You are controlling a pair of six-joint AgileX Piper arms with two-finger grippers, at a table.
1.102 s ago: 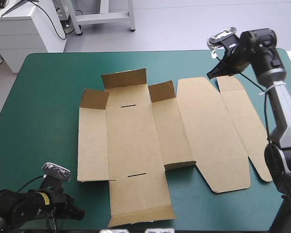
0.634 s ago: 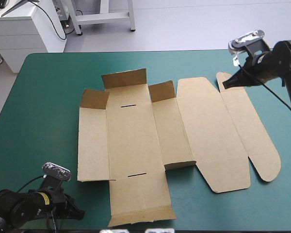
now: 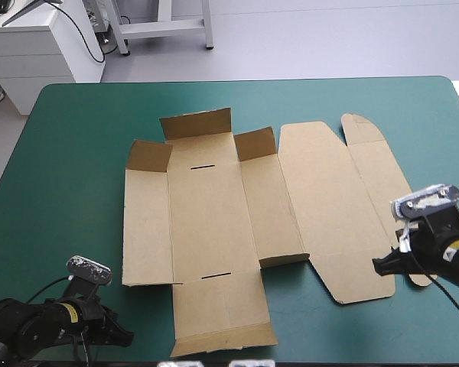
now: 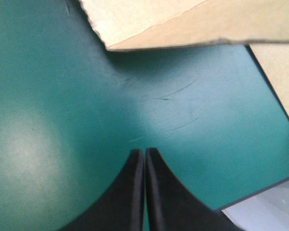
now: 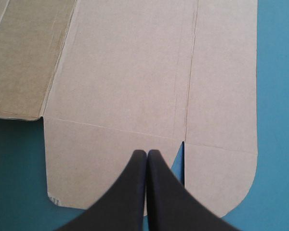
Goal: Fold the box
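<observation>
Open teal-green cover (image 3: 76, 153) around box (image 3: 206, 222)

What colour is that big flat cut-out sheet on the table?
The box is plain brown board, seen best in the high view.

Brown box (image 3: 206, 222) = cut board sheet, lying mostly flat approx mid-table, long axis L-R, nothing tucked yet. Left half: base panel w/ two slots, side panels flat, three short far flaps (image 3: 196, 122) raised partway, near flap flat close to table's near edge. Right half: wide lid panel (image 3: 321, 199) + rounded-corner strip, flat, toward table's right edge.
</observation>
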